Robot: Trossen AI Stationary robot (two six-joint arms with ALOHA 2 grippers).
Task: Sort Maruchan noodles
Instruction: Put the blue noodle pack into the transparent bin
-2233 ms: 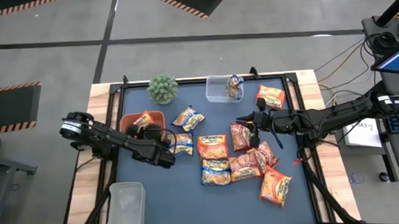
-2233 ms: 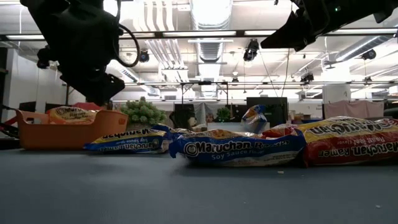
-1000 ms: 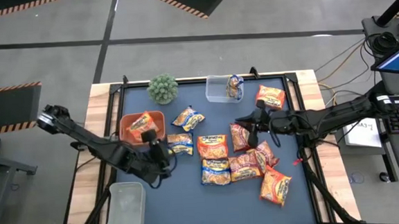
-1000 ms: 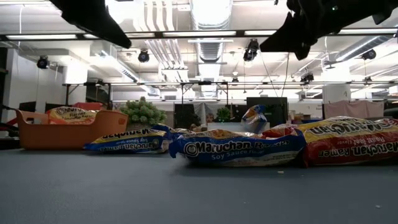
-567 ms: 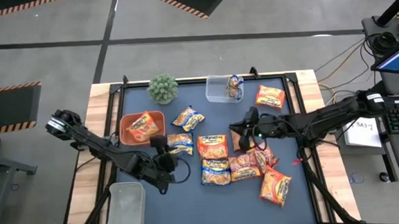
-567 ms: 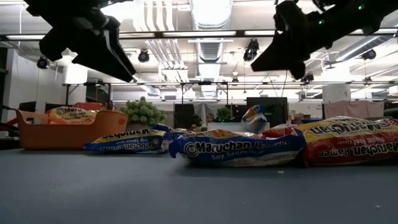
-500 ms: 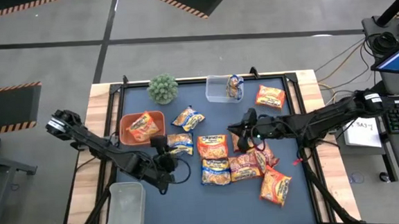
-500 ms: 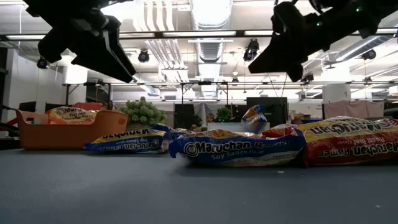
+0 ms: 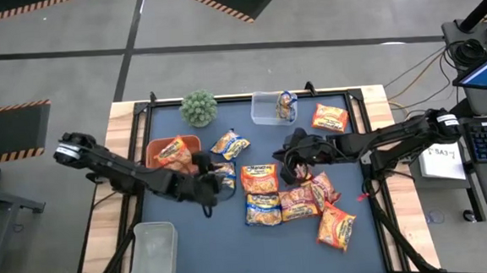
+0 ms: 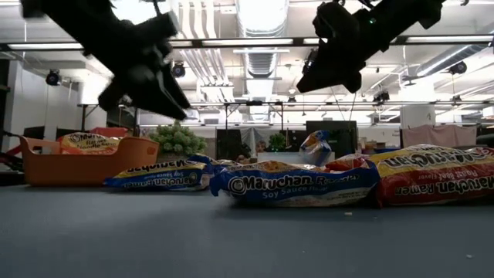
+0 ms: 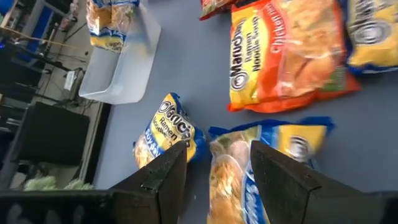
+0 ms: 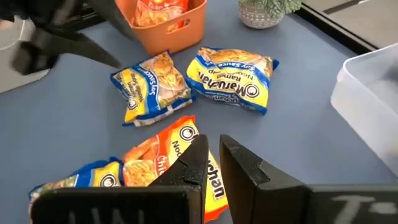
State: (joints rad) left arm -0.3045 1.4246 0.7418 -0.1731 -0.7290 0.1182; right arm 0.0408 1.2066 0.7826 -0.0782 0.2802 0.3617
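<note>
Several Maruchan packets lie flat on the dark mat: blue-and-yellow ones, orange ones, dark red ones. My left gripper is open and hovers over a blue-and-yellow packet, which also shows in the high view; its fingers stand on either side without touching. My right gripper is shut and empty, above the orange packet in the middle of the mat. One orange packet lies in the orange tray.
A clear tub at the far edge holds a blue-and-yellow packet standing on end. A second clear tub sits at the near left corner. A small green plant stands at the far left.
My left gripper has gone toward the table's right, from beside the orange tray to over the blue-and-yellow packet. My right gripper has gone toward the table's left, from over the dark red packets toward the orange one. No packet has moved.
</note>
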